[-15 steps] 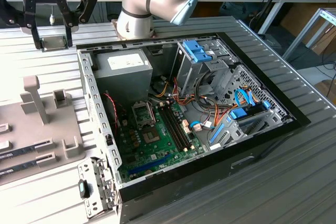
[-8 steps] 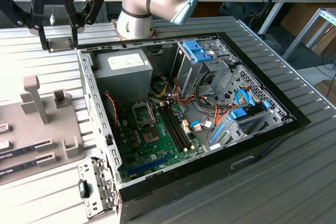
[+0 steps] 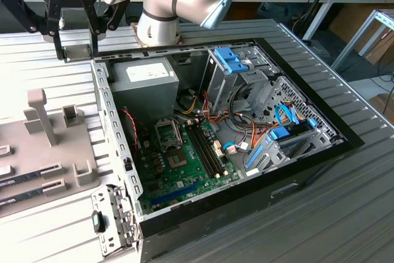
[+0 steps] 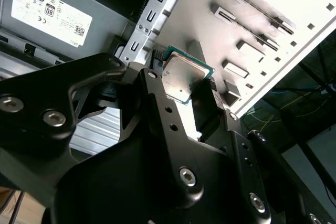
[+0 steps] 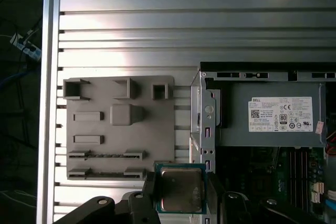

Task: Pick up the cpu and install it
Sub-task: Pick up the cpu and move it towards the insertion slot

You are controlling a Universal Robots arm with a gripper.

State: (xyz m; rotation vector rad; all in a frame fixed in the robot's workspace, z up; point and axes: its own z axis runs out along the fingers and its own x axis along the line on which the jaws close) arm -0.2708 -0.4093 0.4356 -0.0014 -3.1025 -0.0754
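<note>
The cpu, a small square chip with a silver-grey metal top and a green rim, sits clamped between my black fingers. In the second wrist view the cpu is tilted, with a finger pressed against each side. My gripper hangs at the exterior view's top left, above the table beside the open computer case's wall. The square socket lies open on the green motherboard, lower in the case and towards the exterior view's right of the gripper.
A grey fixture plate with slots and posts lies on the ribbed table at the exterior view's left, with the same plate under the gripper. The grey power-supply box, drive cages and cable bundles crowd the case.
</note>
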